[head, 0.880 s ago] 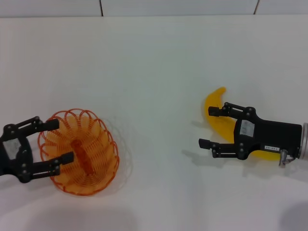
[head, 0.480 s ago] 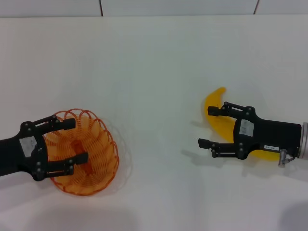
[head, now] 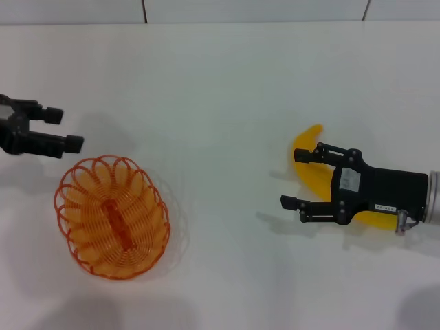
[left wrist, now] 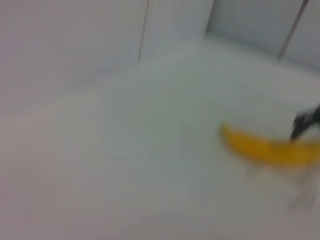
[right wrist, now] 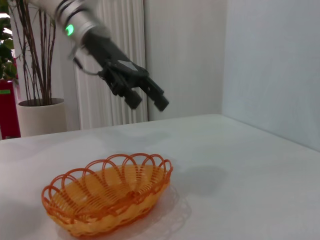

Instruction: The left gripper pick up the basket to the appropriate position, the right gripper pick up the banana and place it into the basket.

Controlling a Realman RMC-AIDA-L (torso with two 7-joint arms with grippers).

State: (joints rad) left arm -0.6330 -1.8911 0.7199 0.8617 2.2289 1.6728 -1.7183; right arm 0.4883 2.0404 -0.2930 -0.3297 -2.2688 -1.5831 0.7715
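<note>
The orange wire basket [head: 113, 216] stands on the white table at the front left; it also shows in the right wrist view [right wrist: 107, 192], empty. My left gripper [head: 65, 128] is open and empty, behind the basket at the far left. The right wrist view shows the left gripper [right wrist: 147, 100] raised in the air above the basket. The yellow banana [head: 308, 168] lies on the table at the right. My right gripper [head: 292, 179] is open over the banana's middle, and its body hides part of the fruit. The banana shows blurred in the left wrist view [left wrist: 270, 150].
The white table [head: 220, 103] stretches wide between basket and banana. A wall with tile seams runs along its far edge. In the right wrist view a potted plant [right wrist: 35, 75] and a white curtain stand beyond the table.
My left gripper has pulled off the basket and moved up and back to the far left, leaving the basket on the table. The right gripper has hardly moved.
</note>
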